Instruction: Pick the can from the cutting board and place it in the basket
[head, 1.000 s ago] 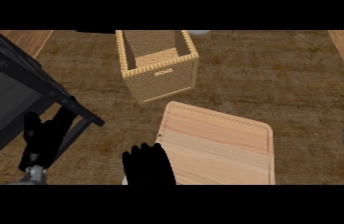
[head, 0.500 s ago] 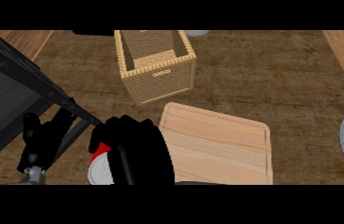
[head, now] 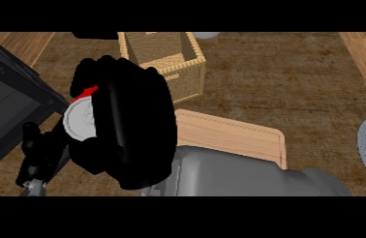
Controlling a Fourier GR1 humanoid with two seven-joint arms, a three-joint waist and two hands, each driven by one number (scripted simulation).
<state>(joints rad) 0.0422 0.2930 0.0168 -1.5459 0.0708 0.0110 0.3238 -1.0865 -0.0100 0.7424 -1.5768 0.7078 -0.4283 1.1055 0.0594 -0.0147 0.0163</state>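
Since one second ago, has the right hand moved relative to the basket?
Yes. The right hand, curled round the can, has risen from the cutting board's near-left corner and shifted up the view, toward the basket.

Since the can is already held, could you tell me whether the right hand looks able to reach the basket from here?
Probably yes: the right hand, curled round the can, is raised just short of the basket, whose top is open, with nothing visible between them.

My hand [head: 136, 130]: matt black. Can [head: 82, 117]: grey metal lid, red side. Basket [head: 175, 67]: woven wicker. Cutting board [head: 229, 135]: smooth pale wood. Counter [head: 286, 82]: rough dark wood.
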